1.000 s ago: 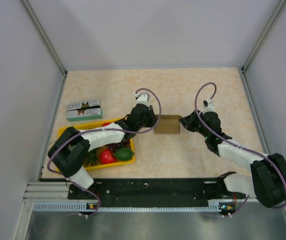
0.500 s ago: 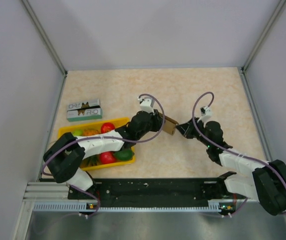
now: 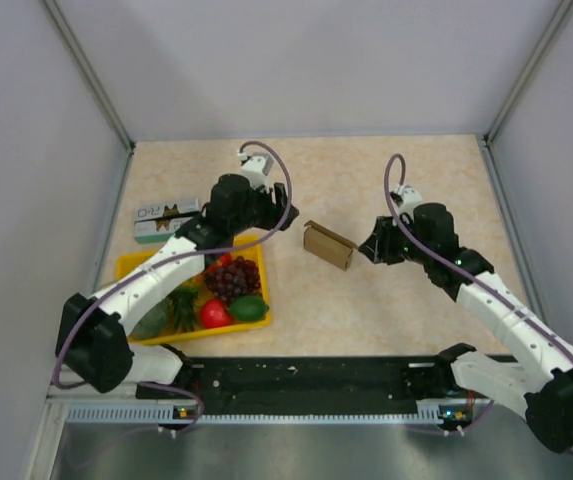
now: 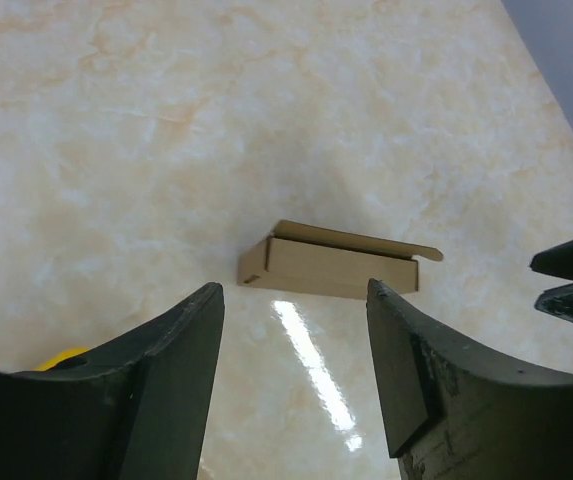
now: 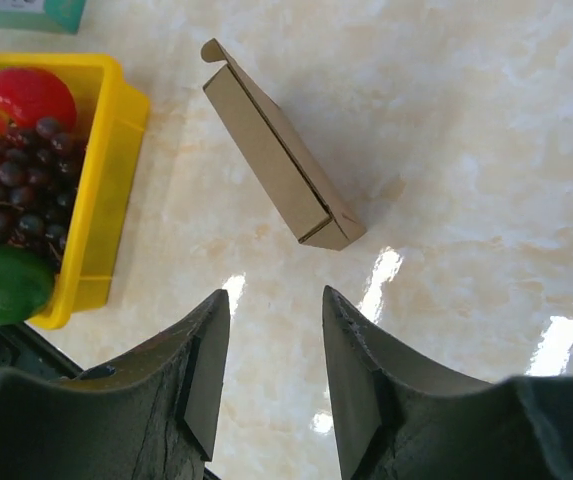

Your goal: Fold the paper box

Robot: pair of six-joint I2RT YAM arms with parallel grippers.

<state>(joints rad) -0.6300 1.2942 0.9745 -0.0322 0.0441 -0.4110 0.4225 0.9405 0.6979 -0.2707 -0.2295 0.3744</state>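
Observation:
The paper box [image 3: 329,245] is a small folded brown carton lying free on the table between my two arms, its lid flap slightly lifted at one edge. In the left wrist view the paper box [image 4: 341,265] lies just beyond my open left gripper [image 4: 294,290], apart from the fingers. From the right wrist the paper box [image 5: 276,150] lies at a slant ahead of my open right gripper [image 5: 276,296], also untouched. From above, the left gripper [image 3: 284,214] stands left of the box and the right gripper [image 3: 367,247] to its right.
A yellow tray [image 3: 264,292] holding grapes [image 3: 231,277], a red fruit [image 3: 214,313] and green produce sits at the front left. A green-and-white carton [image 3: 169,218] lies behind it. The tray's wall [image 5: 116,150] is left of the box. Grey walls surround the table.
Both grippers have opened and let go of the box, which now rests on the table. The left arm pulled back up and left, the right arm back to the right.

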